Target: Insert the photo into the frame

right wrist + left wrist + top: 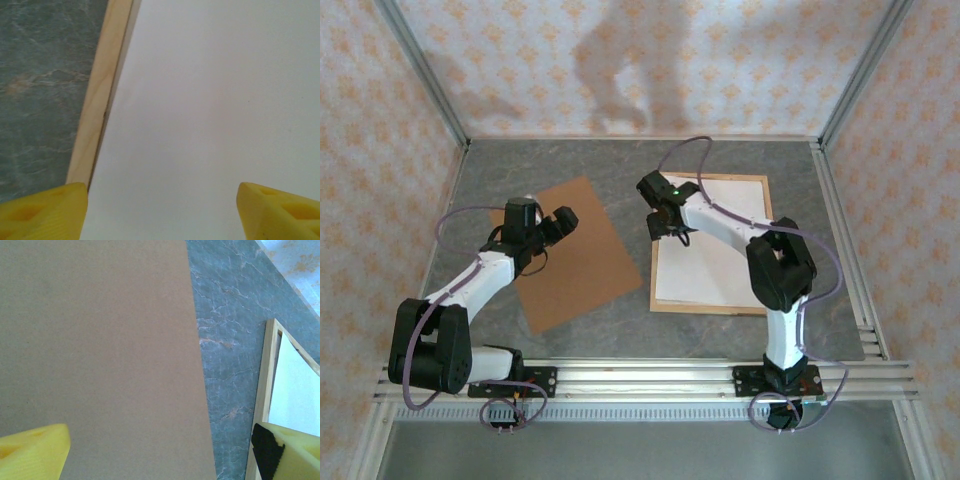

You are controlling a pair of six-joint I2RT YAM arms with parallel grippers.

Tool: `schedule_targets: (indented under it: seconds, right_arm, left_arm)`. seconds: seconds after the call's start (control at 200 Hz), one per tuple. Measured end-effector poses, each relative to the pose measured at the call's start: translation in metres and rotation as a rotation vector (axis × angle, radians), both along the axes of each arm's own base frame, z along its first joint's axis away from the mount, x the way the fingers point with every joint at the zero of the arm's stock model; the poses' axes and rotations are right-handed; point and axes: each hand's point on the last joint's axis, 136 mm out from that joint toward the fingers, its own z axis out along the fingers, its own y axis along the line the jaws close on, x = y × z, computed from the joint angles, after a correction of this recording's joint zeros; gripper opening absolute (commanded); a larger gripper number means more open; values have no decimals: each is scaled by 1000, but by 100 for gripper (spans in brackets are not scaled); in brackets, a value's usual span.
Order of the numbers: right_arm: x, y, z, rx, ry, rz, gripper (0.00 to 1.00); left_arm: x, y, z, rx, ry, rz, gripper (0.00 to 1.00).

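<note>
The photo lies white back up inside the light wooden frame on the right half of the table. My right gripper hovers over the frame's upper left part. In the right wrist view its yellow fingers stand wide apart, open, above the white sheet, with the frame's left strip beside them. My left gripper is open over the brown backing board. In the left wrist view it holds nothing, and the frame's strip and the white sheet show at the right.
The brown board lies tilted on the grey marbled table, left of the frame. Metal rails run along the near edge and up both sides. Patterned walls enclose the table.
</note>
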Motion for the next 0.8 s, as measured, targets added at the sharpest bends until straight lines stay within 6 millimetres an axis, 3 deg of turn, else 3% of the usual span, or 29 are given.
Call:
schedule_targets:
  seconds: [0.125,0.22,0.32,0.475,0.551,0.681,0.801]
  right_arm:
    - [-8,-2,4,81,28,3,81]
    - [-16,-15,7,136,53,-24,80]
    - [-26,-50,7,184,81,-116,81]
    - [-53,-133,4,204,100,-374,86]
    - [-73,-164,-3,200,120,-485,89]
    - [-106,-198,-21,198,178,-648,92]
    - [-123,-207,-34,184,223,-714,92]
  left_arm:
    - [-1,-7,-1,-1,5,-18,95]
    - [-3,-16,-3,0,9,-41,94]
    - [-5,-32,-7,1,16,-86,94]
    - [-10,-60,-18,5,36,-162,94]
    - [-13,-73,-20,5,35,-197,94]
    - [-19,-95,-21,2,29,-256,94]
    - [-22,-105,-25,5,40,-283,94]
